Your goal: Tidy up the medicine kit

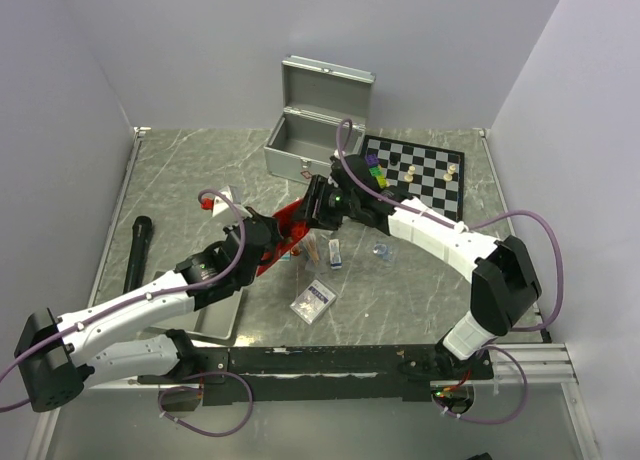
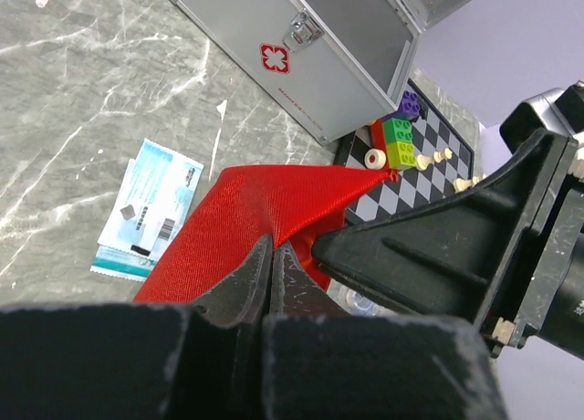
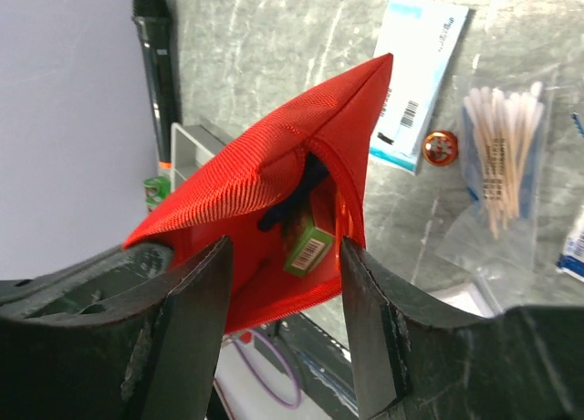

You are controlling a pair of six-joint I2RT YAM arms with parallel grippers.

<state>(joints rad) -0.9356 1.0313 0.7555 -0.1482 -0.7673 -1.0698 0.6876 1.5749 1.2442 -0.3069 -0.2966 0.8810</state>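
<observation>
The medicine kit [image 1: 305, 140], a silver metal case, stands at the back centre with its lid up; the left wrist view shows its front with latch and red-white sticker [image 2: 310, 64]. A red fabric pouch [image 1: 292, 232] hangs above the table between both arms. My left gripper [image 2: 272, 248] is shut on a fold of the pouch. My right gripper [image 3: 285, 251] is open at the pouch's gaping mouth, a finger on either side, holding nothing. Inside the pouch lies a small green box [image 3: 308, 242] beside something dark.
A chessboard [image 1: 420, 175] with pieces and toy bricks [image 2: 397, 132] lies right of the kit. On the table are a blue-white box [image 1: 313, 300], a bag of cotton swabs [image 3: 502, 164], a small orange item [image 3: 439, 147], a grey tray [image 1: 215, 318] and a black microphone [image 1: 138, 252].
</observation>
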